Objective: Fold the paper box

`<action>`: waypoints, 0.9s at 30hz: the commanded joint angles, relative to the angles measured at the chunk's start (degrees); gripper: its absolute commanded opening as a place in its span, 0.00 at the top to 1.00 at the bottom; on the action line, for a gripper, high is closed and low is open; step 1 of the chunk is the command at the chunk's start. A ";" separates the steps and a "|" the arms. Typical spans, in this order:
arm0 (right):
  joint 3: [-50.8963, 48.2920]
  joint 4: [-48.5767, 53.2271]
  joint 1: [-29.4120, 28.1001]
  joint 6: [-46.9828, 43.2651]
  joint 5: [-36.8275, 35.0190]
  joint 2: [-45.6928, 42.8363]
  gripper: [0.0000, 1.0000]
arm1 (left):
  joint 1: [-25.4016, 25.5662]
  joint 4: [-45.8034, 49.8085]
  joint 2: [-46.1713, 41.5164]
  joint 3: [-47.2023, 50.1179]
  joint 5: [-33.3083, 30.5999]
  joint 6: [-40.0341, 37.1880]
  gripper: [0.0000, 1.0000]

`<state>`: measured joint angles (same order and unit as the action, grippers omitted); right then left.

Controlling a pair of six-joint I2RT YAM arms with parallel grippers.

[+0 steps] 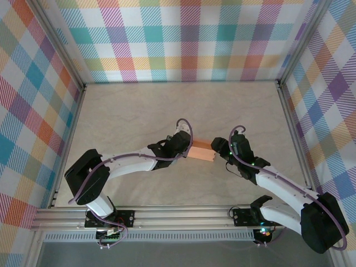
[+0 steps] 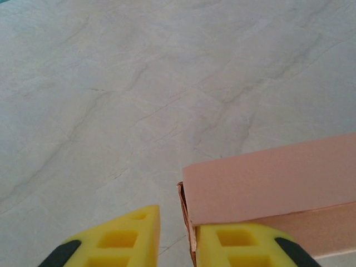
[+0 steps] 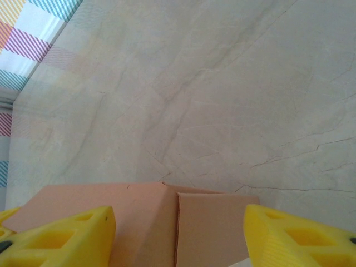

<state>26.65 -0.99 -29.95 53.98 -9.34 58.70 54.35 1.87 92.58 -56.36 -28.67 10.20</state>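
Observation:
The paper box [image 1: 201,151] is a salmon-orange folded card box lying on the table between my two arms. My left gripper [image 1: 187,147] is at its left end. In the left wrist view the yellow fingers [image 2: 114,239] stand slightly apart, and the box's [image 2: 272,178] open end edge sits in the gap, against the right finger. My right gripper [image 1: 222,148] is at the box's right end. Its jaws stand wide on either side of the box [image 3: 183,222], whose end flap faces the camera between them.
The pale marbled table top [image 1: 139,111] stretches around the box. Plaid walls [image 1: 189,39] enclose the back and both sides, with metal rails [image 1: 167,217] along the near edge.

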 commanded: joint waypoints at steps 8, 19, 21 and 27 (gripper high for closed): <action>-1.08 0.65 0.26 1.13 -0.28 1.21 0.40 | 0.94 4.79 -4.69 2.62 0.54 1.30 0.52; -1.36 -0.52 0.25 1.14 -0.25 3.30 0.40 | 0.68 5.27 -7.72 4.58 4.72 1.71 0.33; -1.56 -0.87 0.25 1.23 -0.41 3.88 0.40 | 0.68 5.13 -8.00 4.72 5.96 1.66 0.23; -1.78 -1.24 0.12 1.22 -0.84 4.83 0.40 | 0.19 4.16 -10.13 5.70 10.23 0.70 0.19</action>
<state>26.33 -4.99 -29.58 55.09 -10.50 62.22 54.61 7.09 84.77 -51.55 -22.48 11.22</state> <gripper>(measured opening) 0.602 0.811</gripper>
